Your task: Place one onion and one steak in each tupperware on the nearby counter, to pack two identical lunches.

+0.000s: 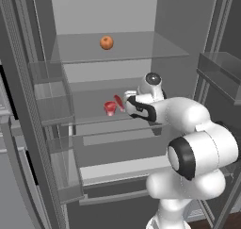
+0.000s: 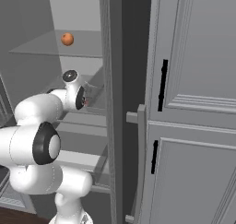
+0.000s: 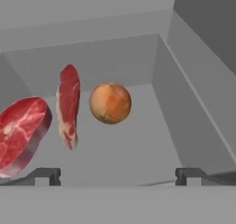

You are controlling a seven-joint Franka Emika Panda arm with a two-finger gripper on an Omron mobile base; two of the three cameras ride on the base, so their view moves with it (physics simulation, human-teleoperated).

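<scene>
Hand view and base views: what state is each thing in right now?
Gripper: jaws open wide, holding nothing.
Round steak: on the fridge shelf, propped on edge, untouched.
Thin steak: standing on edge beside it.
Near onion: on the same shelf, free.
Upper onion: on the higher glass shelf.

Kitchen, rendered; I'm parked at an open fridge.
I see glass shelves [image 1: 117, 46] and door bins [image 1: 52, 98], an onion [image 1: 107, 42] up top, raw steaks [image 3: 68, 103] below, grey panelled cabinets [image 2: 193, 103] with black handles [image 2: 162, 85] alongside.
</scene>
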